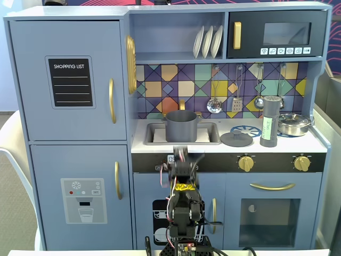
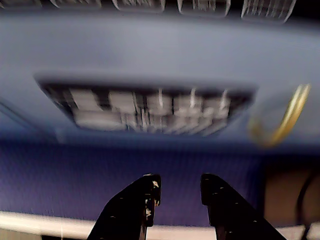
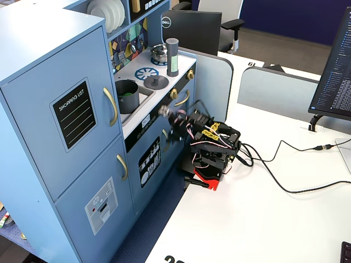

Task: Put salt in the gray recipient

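Observation:
The salt stands upright on the kitchen's counter to the right of the stove ring; it also shows in the other fixed view. The gray recipient sits in the sink at the counter's middle, with something green inside it in a fixed view. My gripper is open and empty. It is low, in front of the black control strip below the sink, close to the front panel. The wrist view is blurred and shows only the panel, a gold handle and the cabinet front.
A flat gray lid with a knob lies between the sink and the salt. A shiny steel pan stands at the far right. Utensils hang on the back wall. Cables run over the white table behind the arm.

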### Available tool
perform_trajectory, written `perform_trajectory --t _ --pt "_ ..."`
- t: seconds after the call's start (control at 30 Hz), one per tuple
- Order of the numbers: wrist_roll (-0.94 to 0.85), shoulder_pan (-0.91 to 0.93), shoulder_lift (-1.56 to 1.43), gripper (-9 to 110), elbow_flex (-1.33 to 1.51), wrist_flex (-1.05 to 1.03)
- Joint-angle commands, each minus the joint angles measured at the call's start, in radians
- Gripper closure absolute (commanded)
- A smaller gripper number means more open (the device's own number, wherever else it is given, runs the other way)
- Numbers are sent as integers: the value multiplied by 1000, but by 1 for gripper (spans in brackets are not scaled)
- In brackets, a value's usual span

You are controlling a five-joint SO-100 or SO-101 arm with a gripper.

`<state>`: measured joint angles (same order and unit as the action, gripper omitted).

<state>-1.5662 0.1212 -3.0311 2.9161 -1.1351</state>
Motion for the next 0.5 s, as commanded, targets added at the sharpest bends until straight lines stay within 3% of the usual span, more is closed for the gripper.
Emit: perform_trajectory --t 0.0,0.1,0.33,0.47 --pt "-14 -38 -57 101 135 51" --pt "-60 -26 -121 101 199 2" --pt "-35 -64 -189 101 201 -187" --pt "34 -61 -189 100 201 -192"
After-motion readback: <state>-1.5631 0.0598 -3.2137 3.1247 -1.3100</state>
